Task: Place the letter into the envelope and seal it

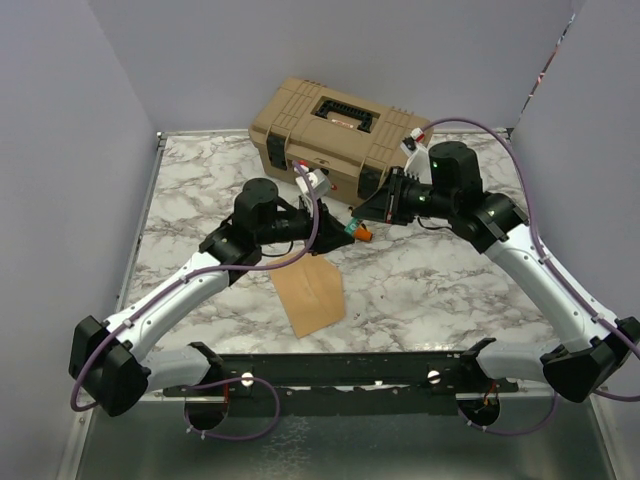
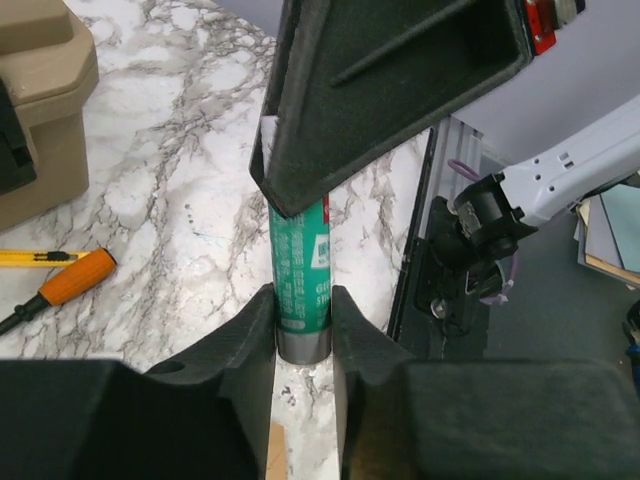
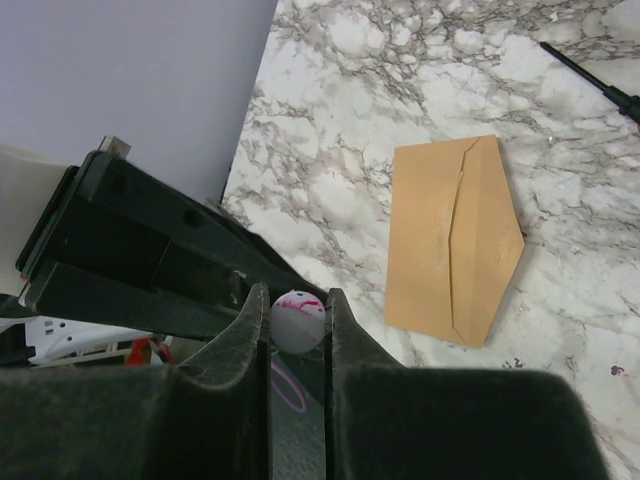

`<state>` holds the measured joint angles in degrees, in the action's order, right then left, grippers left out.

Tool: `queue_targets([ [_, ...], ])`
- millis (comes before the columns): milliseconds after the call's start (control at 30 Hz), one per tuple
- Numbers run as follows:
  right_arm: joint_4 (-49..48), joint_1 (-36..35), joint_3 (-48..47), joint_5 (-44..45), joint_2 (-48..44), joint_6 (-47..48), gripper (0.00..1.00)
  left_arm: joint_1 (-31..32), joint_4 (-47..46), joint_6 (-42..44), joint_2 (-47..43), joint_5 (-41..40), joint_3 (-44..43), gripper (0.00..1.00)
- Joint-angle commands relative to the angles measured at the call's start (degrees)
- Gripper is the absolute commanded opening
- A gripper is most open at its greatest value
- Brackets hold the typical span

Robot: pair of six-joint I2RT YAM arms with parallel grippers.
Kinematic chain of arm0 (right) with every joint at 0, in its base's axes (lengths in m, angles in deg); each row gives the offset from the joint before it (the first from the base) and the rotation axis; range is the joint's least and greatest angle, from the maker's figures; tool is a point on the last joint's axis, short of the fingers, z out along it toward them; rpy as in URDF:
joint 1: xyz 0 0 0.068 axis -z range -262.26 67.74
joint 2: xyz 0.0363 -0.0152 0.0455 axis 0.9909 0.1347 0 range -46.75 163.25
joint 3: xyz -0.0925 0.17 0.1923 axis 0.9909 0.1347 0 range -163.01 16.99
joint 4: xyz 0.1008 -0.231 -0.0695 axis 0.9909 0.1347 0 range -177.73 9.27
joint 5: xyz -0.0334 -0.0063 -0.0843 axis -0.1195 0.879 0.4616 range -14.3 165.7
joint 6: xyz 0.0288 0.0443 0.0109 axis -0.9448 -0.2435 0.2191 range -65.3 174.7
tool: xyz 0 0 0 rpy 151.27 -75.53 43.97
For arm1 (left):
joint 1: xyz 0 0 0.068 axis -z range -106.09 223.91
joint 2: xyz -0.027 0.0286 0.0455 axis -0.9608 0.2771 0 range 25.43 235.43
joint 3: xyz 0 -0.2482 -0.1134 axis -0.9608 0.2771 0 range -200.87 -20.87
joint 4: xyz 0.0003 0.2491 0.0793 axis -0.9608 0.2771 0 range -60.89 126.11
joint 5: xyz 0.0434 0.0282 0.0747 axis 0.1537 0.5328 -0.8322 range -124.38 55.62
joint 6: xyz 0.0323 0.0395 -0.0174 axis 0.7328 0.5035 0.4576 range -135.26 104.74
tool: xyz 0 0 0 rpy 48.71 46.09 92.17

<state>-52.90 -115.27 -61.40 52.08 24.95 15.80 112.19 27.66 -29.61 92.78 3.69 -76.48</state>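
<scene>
Sealing step: you're clamping the green glue stick (image 2: pixel 300 265) base in the left gripper (image 2: pixel 303 325) and pinching its white cap (image 3: pixel 297 318) in the right gripper (image 3: pixel 297 325). Envelope (image 1: pixel 312 295) is lying flap-open on the marble table (image 1: pixel 450 290); letter isn't showing separately. Next needs a straight cap pull
</scene>
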Motion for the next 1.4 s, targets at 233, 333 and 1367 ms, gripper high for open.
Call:
queue_targets([
  [233,-2.9,0.7,0.3,-7.0,1.8,-0.7,0.00,0.1,-0.1,-0.7,6.1,-0.9,-3.9,0.29],
  [333,-2.4,2.1,0.3,-7.3,1.6,-0.3,0.00,0.0,0.1,0.4,6.3,-0.4,-3.9,0.00],
  [1367,7.1,18.8,2.9,17.9,-3.3,15.4,0.00,-0.2,5.0,3.1,1.5,-2.8,-2.2,0.00],
])
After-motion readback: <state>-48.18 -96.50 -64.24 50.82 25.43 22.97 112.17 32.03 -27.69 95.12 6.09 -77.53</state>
